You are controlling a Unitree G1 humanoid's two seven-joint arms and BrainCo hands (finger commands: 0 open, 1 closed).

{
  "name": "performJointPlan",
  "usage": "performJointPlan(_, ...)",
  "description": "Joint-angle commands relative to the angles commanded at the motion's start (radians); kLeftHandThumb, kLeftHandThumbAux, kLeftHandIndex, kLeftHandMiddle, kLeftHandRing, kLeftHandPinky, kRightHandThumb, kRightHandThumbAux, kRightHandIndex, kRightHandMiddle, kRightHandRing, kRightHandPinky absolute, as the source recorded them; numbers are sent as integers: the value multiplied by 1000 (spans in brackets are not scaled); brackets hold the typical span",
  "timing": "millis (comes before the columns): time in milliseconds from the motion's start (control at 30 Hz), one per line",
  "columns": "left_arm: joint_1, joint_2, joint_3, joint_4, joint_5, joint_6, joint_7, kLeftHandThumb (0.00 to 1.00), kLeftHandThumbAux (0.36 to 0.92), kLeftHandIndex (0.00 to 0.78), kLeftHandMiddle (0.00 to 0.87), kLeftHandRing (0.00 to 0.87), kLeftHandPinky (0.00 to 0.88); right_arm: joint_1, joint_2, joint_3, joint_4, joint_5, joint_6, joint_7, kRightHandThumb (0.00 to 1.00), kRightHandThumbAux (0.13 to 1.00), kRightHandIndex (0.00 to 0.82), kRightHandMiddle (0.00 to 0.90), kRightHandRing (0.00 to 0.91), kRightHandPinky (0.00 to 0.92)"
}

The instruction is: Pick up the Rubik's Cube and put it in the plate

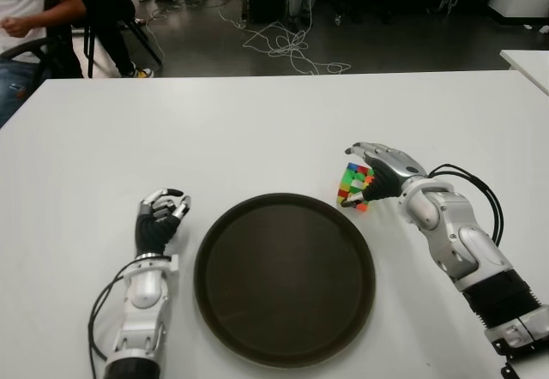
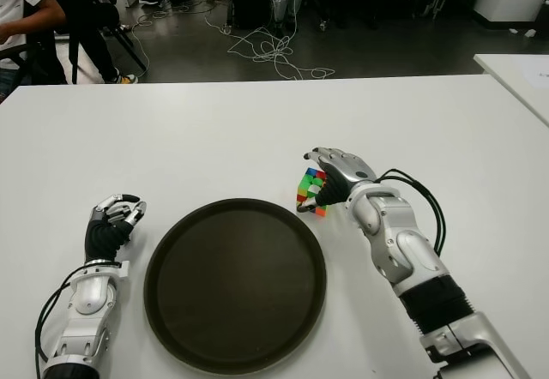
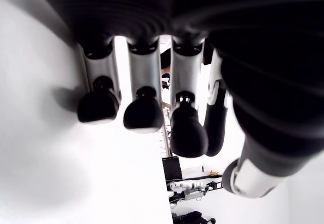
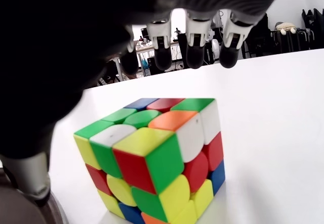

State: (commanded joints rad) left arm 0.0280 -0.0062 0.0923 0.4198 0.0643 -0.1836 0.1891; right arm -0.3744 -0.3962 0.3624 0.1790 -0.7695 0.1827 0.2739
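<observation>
White bench (image 1: 257,130) carries an empty plate (image 1: 284,278); the right hand (image 1: 375,173) arches open-fingered over the ungrasped Rubik's Cube (image 1: 356,187), left hand (image 1: 160,216) curled idle beside the plate.

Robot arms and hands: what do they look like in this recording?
Both arms have silver-grey shell segments with black joints. The right hand has a silver back and silver-grey fingers with black fingertips; black cables loop beside its forearm. The left hand has silver-and-black fingers with rounded black fingertips, and a black cable runs along its forearm.

Right hand (image 1: 371,173) arched with fingers spread; left hand (image 1: 160,217) curled.
</observation>
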Motion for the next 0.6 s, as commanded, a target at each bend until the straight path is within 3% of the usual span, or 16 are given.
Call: performJointPlan(600, 3, 14, -6, 0, 12, 12, -3, 702, 707, 442, 801, 825, 810, 3, 2, 11, -14, -4, 25, 12, 0, 648, 0, 0, 0, 0)
